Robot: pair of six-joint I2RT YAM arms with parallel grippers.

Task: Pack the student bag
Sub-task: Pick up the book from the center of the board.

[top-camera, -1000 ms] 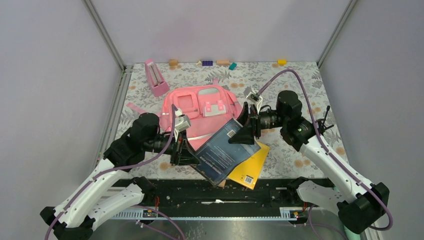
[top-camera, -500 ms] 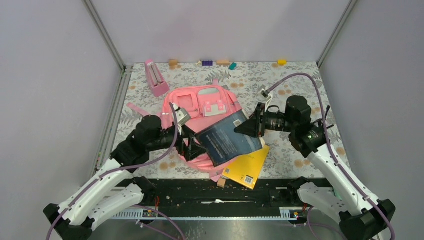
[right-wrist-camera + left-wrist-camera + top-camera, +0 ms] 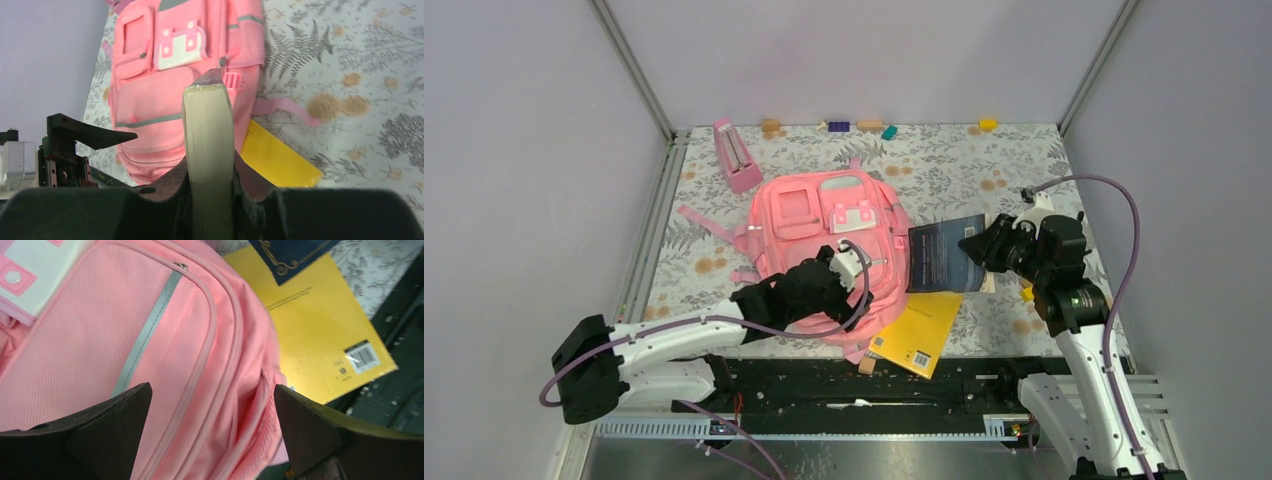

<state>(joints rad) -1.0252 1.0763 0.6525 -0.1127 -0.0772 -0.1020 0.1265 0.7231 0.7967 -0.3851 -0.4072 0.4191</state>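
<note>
The student bag (image 3: 819, 235) lies flat on the floral table, pink, front pockets up. My left gripper (image 3: 829, 290) hovers over its lower front, open. In the left wrist view the wide-apart jaws (image 3: 212, 387) frame the bag's (image 3: 165, 355) zip seams and hold nothing. My right gripper (image 3: 979, 248) is shut on a dark blue book (image 3: 942, 265), held just right of the bag. The right wrist view shows the book's cream page edge (image 3: 207, 125) clamped between the pads (image 3: 250, 177), pointing toward the bag (image 3: 150, 100). A yellow book (image 3: 919, 335) lies partly under the bag's near right corner.
A small pink metronome-shaped object (image 3: 736, 155) stands at the back left. Small coloured blocks (image 3: 839, 126) line the back wall, with a yellow one (image 3: 988, 124) to the right. The black rail (image 3: 844, 385) runs along the near edge. Grey walls close in both sides.
My left gripper let go of the blue book, opened wide and swung over the bag's lower front. My right gripper closed on the book and carried it right, off the bag.
</note>
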